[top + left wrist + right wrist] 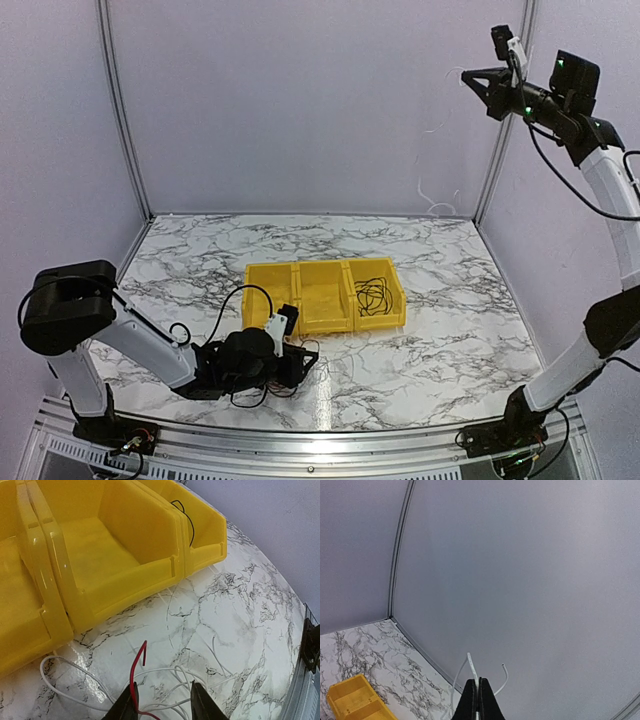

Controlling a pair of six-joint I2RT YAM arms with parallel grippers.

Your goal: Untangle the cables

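Cables point(132, 682) lie on the bench point(240, 615) at the released left end effector point(162, 695); the right end effector point(478, 681) clenches a white cable point(472, 665).

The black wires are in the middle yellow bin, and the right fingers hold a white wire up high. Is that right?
Not quite. The top view shows the black wires in the right-hand yellow bin, not the middle one. The right fingers do hold a white wire up high.
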